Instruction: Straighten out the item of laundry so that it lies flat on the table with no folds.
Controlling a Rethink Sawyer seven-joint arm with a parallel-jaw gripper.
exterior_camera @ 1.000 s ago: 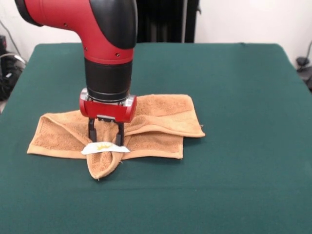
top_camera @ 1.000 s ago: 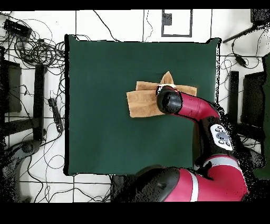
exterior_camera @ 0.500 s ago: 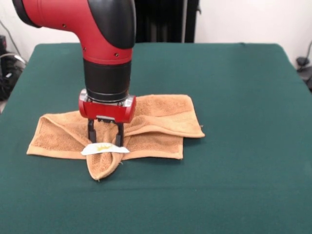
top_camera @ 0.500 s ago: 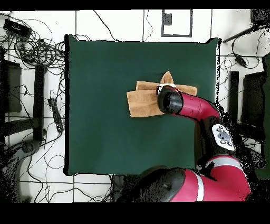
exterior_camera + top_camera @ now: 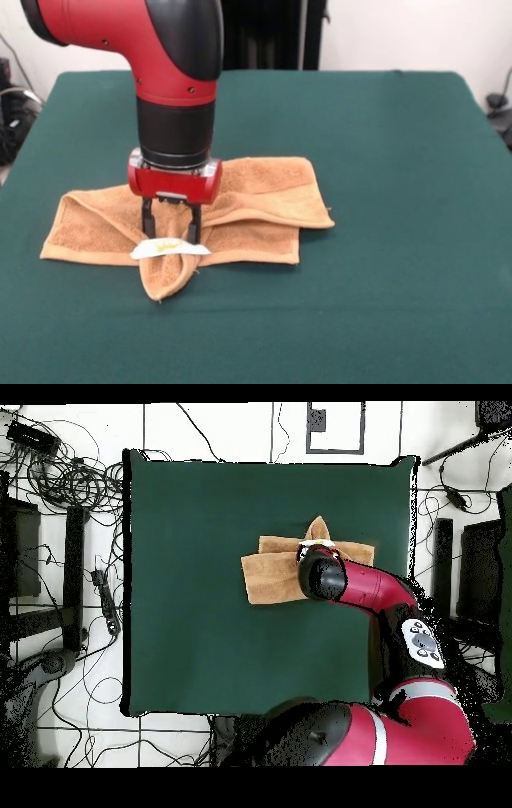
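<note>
From the front we see our claw (image 5: pixel 170 225) pinching the bunched towel (image 5: pixel 256 208) behind its white tag (image 5: pixel 166 249); overhead, the arm (image 5: pixel 350 589) hides this.

The arm (image 5: pixel 172 72) was glossy red with black joints and small screws; its end effector (image 5: pixel 170 229) had a red housing and two dark fingers.

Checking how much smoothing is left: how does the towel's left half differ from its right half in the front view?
The towel's left half lies lower, with a flap and white tag bunched at its inner end under the end effector. The right half shows stacked layers, the upper one's corner jutting past the lower. Both are folded orange terry on the table.
</note>
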